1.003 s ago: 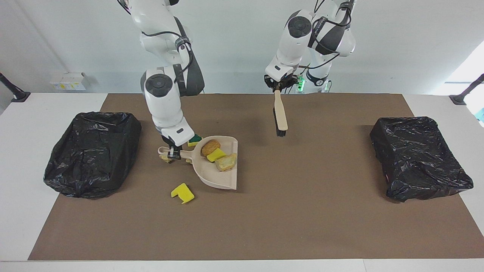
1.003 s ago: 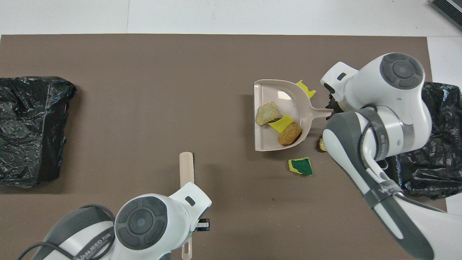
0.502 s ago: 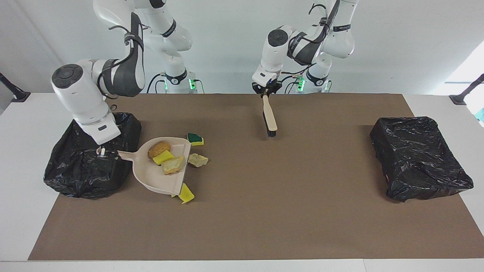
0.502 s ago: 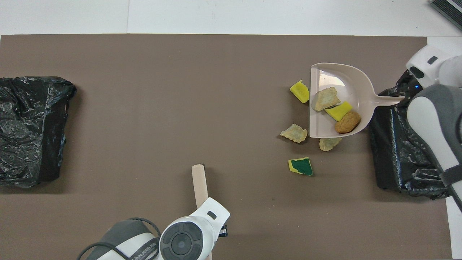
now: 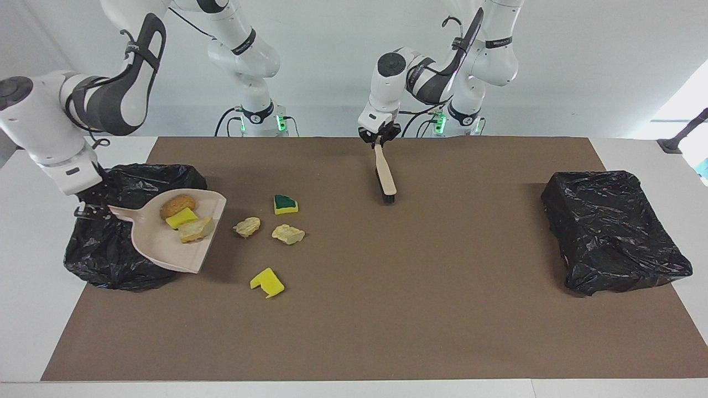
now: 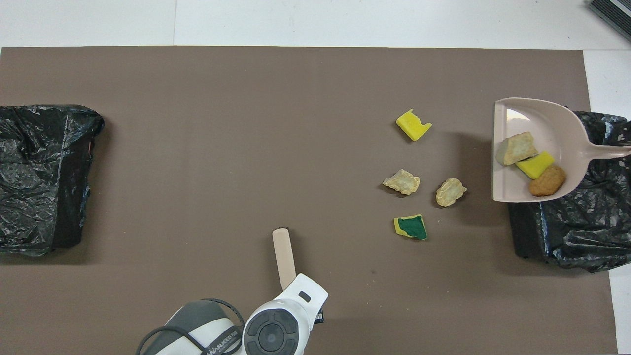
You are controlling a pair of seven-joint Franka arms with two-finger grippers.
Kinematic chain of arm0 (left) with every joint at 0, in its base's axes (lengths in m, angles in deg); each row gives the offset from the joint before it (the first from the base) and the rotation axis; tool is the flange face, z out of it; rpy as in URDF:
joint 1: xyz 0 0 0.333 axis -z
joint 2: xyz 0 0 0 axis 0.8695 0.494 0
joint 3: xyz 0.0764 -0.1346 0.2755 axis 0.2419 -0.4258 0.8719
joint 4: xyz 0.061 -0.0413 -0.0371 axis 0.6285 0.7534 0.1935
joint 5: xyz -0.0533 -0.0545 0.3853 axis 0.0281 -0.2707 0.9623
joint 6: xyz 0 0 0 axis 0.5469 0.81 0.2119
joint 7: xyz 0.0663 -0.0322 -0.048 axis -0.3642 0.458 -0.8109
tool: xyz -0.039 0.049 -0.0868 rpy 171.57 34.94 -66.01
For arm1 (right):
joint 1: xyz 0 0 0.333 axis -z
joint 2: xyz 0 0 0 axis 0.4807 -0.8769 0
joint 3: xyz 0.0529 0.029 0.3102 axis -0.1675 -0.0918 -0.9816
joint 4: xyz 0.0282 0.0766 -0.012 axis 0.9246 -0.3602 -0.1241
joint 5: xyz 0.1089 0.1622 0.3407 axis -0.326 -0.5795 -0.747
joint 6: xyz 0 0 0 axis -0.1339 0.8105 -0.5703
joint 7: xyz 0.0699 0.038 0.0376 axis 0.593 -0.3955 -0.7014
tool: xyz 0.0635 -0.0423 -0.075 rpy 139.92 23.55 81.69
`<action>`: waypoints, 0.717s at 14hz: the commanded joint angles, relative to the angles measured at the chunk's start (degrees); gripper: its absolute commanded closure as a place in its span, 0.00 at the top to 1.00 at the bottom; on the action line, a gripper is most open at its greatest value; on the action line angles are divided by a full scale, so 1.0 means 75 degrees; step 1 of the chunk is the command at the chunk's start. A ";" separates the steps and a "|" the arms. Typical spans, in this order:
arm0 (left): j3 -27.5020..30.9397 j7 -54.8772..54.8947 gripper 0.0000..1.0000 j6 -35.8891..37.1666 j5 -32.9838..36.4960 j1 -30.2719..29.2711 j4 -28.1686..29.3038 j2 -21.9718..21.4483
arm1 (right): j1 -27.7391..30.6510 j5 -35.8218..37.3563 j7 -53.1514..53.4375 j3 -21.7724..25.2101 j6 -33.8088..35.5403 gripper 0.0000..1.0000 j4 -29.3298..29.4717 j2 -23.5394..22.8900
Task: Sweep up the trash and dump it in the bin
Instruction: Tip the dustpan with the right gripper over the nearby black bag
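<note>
My right gripper (image 5: 88, 210) is shut on the handle of the beige dustpan (image 5: 160, 246), which hangs over the edge of the black-bagged bin (image 5: 110, 260) at the right arm's end. Three pieces of trash ride in the pan (image 6: 522, 116): an orange lump (image 5: 177, 205), a yellow sponge (image 5: 181, 219) and a tan lump (image 5: 197, 229). On the mat lie a green-topped sponge (image 5: 286, 204), two tan lumps (image 5: 246, 226) (image 5: 287, 234) and a yellow sponge (image 5: 267, 282). My left gripper (image 5: 379, 139) is shut on the beige-handled brush (image 5: 385, 177), bristles down near the robots' edge.
A second black-bagged bin (image 5: 608, 226) stands at the left arm's end of the brown mat (image 5: 420, 309). White table shows around the mat.
The right arm has lifted the dustpan and carried it to the bin at its end, uncovering two tan lumps on the mat. The left arm has drawn the brush back toward the robots.
</note>
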 commanded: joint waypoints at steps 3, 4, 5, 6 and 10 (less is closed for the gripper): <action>0.0126 0.0107 0.06 -0.0301 0.0038 0.0181 0.0009 0.0178 | 0.0507 0.1511 -0.0366 -0.0038 0.0977 0.00 -0.0137 0.0910; 0.0126 0.0131 0.14 -0.0289 0.0038 0.0158 0.0020 0.0179 | 0.0600 0.1955 -0.0343 -0.0038 0.1095 0.00 -0.0196 0.1039; 0.0126 0.0143 0.19 -0.0289 0.0038 0.0134 0.0020 0.0179 | 0.0636 0.2378 -0.0308 -0.0038 0.1096 0.00 -0.0429 0.1191; 0.0126 0.0155 0.30 -0.0289 0.0038 0.0134 0.0020 0.0179 | 0.0752 0.2730 -0.0296 -0.0038 0.1038 0.00 -0.0617 0.1321; 0.0138 0.0225 0.63 -0.0126 0.0038 0.0075 -0.0073 0.0248 | 0.0824 0.4404 0.0696 -0.0073 0.0220 0.00 -0.1518 0.1754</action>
